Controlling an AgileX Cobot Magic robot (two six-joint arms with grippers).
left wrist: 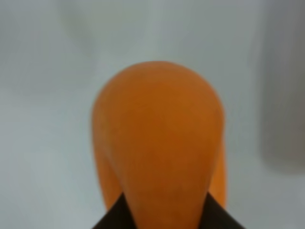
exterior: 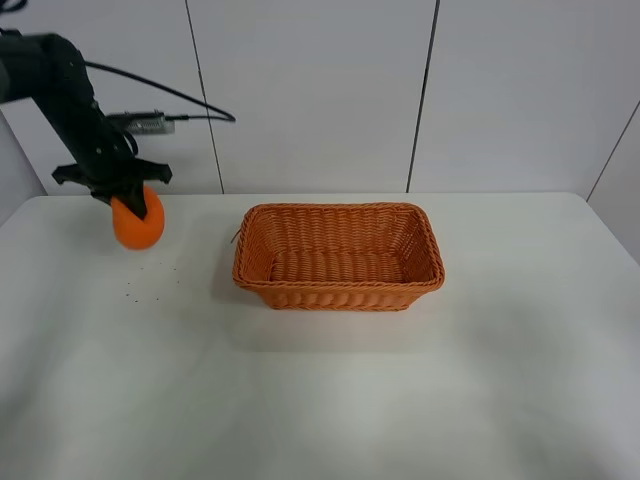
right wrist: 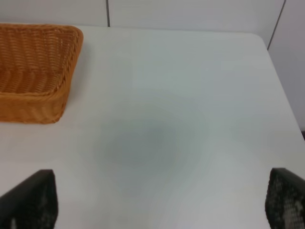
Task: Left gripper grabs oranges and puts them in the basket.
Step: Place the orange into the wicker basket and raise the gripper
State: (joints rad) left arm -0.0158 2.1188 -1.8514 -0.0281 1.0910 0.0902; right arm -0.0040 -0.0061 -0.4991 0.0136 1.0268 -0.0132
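Note:
A bright orange (exterior: 138, 224) is at the far left of the white table in the high view. My left gripper (exterior: 128, 202) comes down from above and is shut on it, black fingers (exterior: 152, 197) around its top; it hangs clear of the table. In the left wrist view the orange (left wrist: 159, 143) fills the picture with black fingertips (left wrist: 112, 217) at its base. The empty wicker basket (exterior: 338, 290) stands at the table's middle, well to the right of the orange. My right gripper (right wrist: 157, 202) is open above bare table; the basket (right wrist: 33, 107) lies off to one side.
A black cable (exterior: 165, 90) trails from the left arm along the white panelled wall. Small dark specks (exterior: 150, 282) lie on the table in front of the orange. The table's right edge (right wrist: 281, 90) shows in the right wrist view.

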